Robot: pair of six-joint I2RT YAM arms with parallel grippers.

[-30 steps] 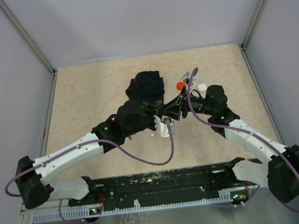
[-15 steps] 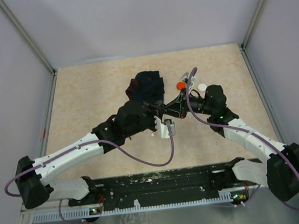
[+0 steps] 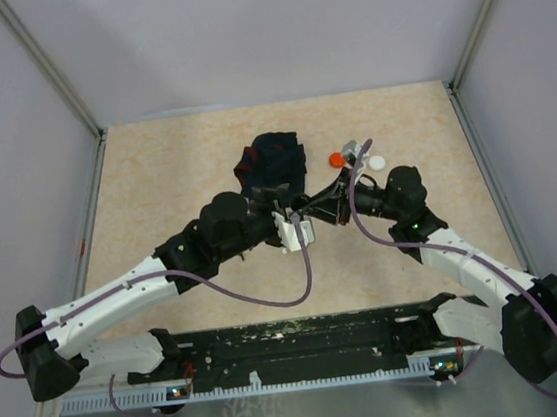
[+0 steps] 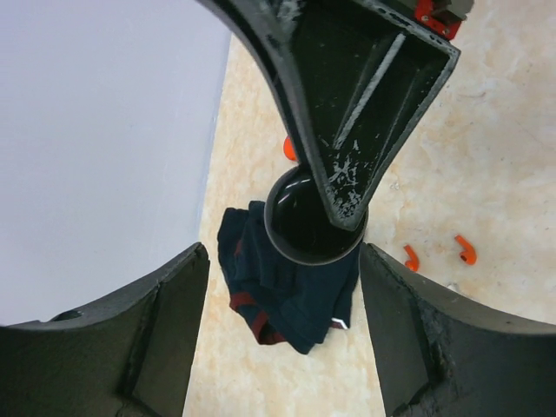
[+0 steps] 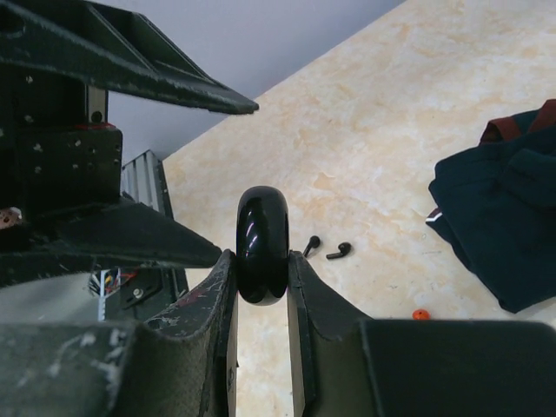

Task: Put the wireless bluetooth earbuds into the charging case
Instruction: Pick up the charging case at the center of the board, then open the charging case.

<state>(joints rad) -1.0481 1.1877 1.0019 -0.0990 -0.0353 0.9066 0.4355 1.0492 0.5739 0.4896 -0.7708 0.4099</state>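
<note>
Left arm's drawn back only a little & the left pincer [image 4: 280, 254] has let go, fingers spread wide, clear of the charging case [image 5: 262, 233]. Now the right pincer [image 5: 261, 261] is clenched on that case, edge-on above the tabletop [image 5: 382, 113] — prob a handover for a better grip. Nothing's inserted yet — black earbuds [image 5: 339, 251] lie on the tabletop below it, red earbuds [image 4: 466, 250] near the navy cloth [image 4: 278, 295].

The charging case [image 5: 262, 243] is glossy black plastic, catching reflections. The right gripper [image 5: 261, 261] has matt black fingers [image 5: 314, 304], scuffed whitish. The navy cloth [image 5: 504, 200] looks soft and dull; the table [image 5: 391, 113] is smooth, mottled beige.
</note>
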